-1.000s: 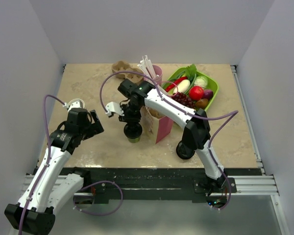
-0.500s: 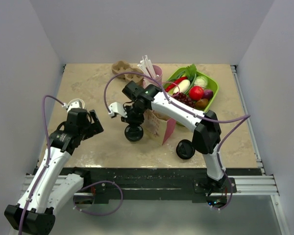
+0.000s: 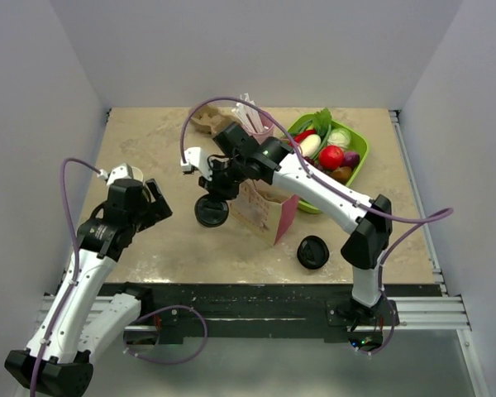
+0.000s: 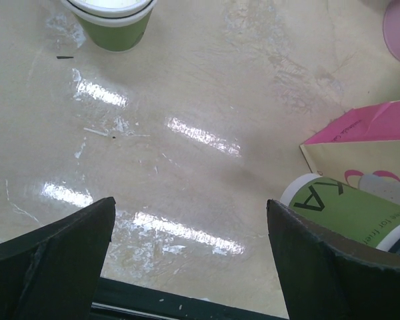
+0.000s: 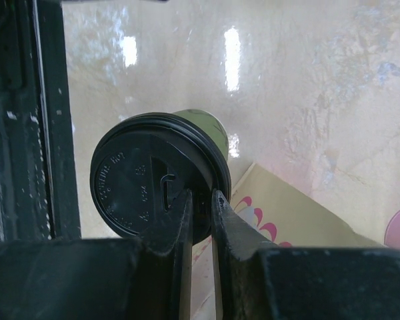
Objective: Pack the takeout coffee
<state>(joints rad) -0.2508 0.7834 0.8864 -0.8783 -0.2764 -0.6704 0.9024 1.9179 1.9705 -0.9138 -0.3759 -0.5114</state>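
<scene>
Held tilted just beside the pink bag (image 3: 273,217) and pinched only at its lid rim by the tightly closed right gripper (image 5: 200,200), the takeout coffee (image 3: 211,212) could be dropped or unlidded, while the left gripper (image 4: 187,247) is spread wide and empty.

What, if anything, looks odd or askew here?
The takeout coffee is tipped well over rather than upright, pinched only at its lid rim by the right gripper, beside the pink bag. A loose black lid lies on the table nearby. No spill shows.
</scene>
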